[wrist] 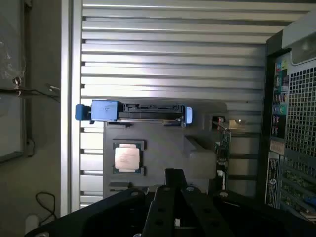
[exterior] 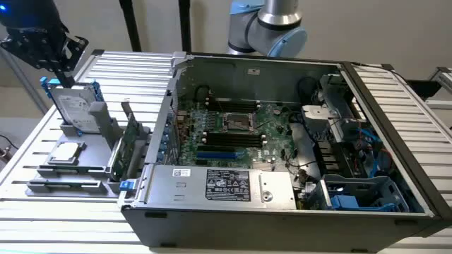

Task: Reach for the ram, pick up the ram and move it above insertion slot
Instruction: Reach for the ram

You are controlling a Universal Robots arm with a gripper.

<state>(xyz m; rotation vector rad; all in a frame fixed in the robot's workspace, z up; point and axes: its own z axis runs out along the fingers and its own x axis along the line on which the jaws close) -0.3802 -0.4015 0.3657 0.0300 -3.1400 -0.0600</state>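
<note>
Note gripper [exterior: 68, 79] shut, holding nothing, just above hard drive [exterior: 74, 108]. In holder [exterior: 106, 127] beneath, ram too small to single out; insertion slot [exterior: 233, 138] well apart, inside case [exterior: 211, 225]. Risk: descending shut, striking drive or expansion card [exterior: 126, 153], missing the ram.

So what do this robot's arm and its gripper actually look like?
The arm is made of rounded silver-grey tube sections with pale blue caps at the joints. The gripper is matte black and angular, its plates dotted with small holes, with a blue light glowing above it.
</note>
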